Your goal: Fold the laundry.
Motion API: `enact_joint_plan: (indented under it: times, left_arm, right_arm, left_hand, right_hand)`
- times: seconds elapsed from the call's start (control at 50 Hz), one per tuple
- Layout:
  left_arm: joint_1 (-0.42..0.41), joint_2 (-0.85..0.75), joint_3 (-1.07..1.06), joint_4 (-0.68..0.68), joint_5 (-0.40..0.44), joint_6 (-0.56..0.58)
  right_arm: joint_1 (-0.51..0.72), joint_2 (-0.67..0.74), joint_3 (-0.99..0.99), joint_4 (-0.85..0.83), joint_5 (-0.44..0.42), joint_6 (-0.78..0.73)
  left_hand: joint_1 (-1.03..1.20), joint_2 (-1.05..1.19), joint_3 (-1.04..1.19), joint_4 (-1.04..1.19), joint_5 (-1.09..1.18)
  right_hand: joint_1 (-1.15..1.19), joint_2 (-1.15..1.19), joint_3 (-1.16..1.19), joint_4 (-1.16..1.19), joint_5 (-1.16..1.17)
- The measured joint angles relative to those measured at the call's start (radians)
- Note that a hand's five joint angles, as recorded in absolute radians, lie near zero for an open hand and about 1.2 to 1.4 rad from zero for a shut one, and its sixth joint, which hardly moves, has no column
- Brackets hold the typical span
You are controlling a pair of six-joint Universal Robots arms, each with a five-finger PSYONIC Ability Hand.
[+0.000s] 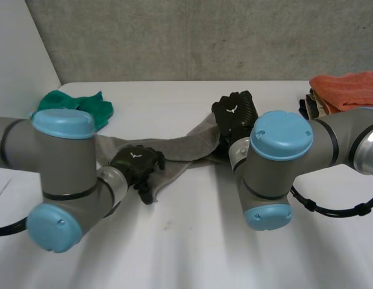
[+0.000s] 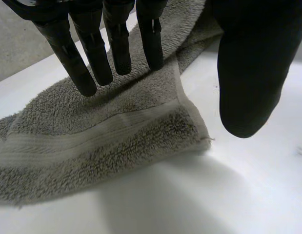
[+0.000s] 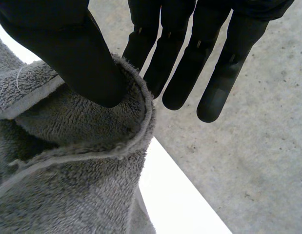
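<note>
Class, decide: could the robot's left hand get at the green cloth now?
Probably yes: the green cloth lies uncovered on that arm's side, and the left hand is open, fingers straight over a corner of the grey towel.

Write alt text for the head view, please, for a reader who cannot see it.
A grey towel stretches across the white table between two black hands: the left hand rests open on one end, the right hand pinches the other. A green cloth and an orange cloth lie at the far corners.

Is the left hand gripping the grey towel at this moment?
No: the left hand holds its fingers straight over the towel near its corner, and its thumb hangs apart above the table.
</note>
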Motion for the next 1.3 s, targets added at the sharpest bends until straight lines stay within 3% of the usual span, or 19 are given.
enact_joint_plan:
  times: [0.2,0.34,0.46,0.5,0.54,0.62,0.68,0.88,1.04,1.08,1.14,1.3]
  left_arm:
    - [-0.052,-0.126,0.114,-0.002,-0.108,-0.001]
    - [-0.081,-0.212,0.204,-0.005,-0.215,0.016]
    - [-0.079,-0.259,0.259,-0.016,-0.229,0.04]
    - [-0.076,-0.266,0.27,-0.023,-0.236,0.048]
    - [-0.073,-0.264,0.275,-0.028,-0.245,0.055]
    - [-0.062,-0.229,0.274,-0.038,-0.274,0.071]
    - [-0.053,-0.183,0.26,-0.04,-0.286,0.084]
    - [-0.012,0.019,0.164,-0.034,-0.254,0.159]
    - [0.041,0.161,0.115,-0.031,-0.193,0.193]
    - [0.058,0.199,0.114,-0.037,-0.17,0.193]
    - [0.071,0.238,0.118,-0.046,-0.142,0.189]
    - [0.076,0.306,0.149,-0.084,-0.103,0.16]
  right_arm:
    - [-0.006,-0.011,0.027,0.004,-0.001,0.023]
    - [-0.013,-0.032,0.058,0.003,-0.003,0.051]
    - [-0.016,-0.047,0.084,0.002,-0.012,0.069]
    - [-0.018,-0.049,0.088,0.003,-0.015,0.073]
    - [-0.02,-0.049,0.09,0.003,-0.021,0.078]
    - [-0.027,-0.05,0.091,0.015,-0.055,0.099]
    - [-0.037,-0.055,0.086,0.051,-0.1,0.123]
    - [-0.122,-0.15,0.047,0.342,-0.235,0.223]
    - [-0.265,-0.258,0.049,0.599,-0.313,0.327]
    - [-0.316,-0.284,0.071,0.651,-0.349,0.341]
    - [-0.365,-0.301,0.112,0.685,-0.391,0.337]
    - [-0.408,-0.277,0.231,0.654,-0.431,0.245]
  left_hand:
    - [0.078,0.078,0.079,0.079,0.078]
    - [0.269,0.261,0.261,0.258,0.249]
    - [0.701,0.698,0.694,0.697,0.684]
    - [0.706,0.747,0.743,0.746,0.714]
    - [0.706,0.752,0.748,0.748,0.714]
    - [0.706,0.752,0.748,0.748,0.714]
    - [0.706,0.752,0.748,0.748,0.714]
    - [0.706,0.752,0.748,0.752,0.714]
    - [0.706,0.752,0.748,0.752,0.714]
    - [0.706,0.752,0.748,0.752,0.714]
    - [0.706,0.752,0.748,0.752,0.714]
    - [0.706,0.752,0.748,0.752,0.714]
  right_hand:
    - [0.0,0.0,0.0,0.0,0.0]
    - [0.0,0.0,0.0,0.0,0.0]
    - [0.0,0.0,0.0,0.0,0.0]
    - [0.0,0.0,0.0,0.0,0.0]
    - [-0.165,-0.186,-0.187,-0.17,-0.163]
    - [-0.793,-0.827,-0.818,-0.82,-0.834]
    - [-0.924,-0.966,-0.974,-0.976,-0.96]
    - [-0.927,-0.973,-0.981,-0.99,-0.96]
    - [-0.919,-0.966,-0.973,-0.983,-0.953]
    - [-0.824,-0.86,-0.869,-0.883,-0.85]
    - [-0.672,-0.716,-0.72,-0.736,-0.706]
    - [-0.574,-0.61,-0.615,-0.63,-0.6]
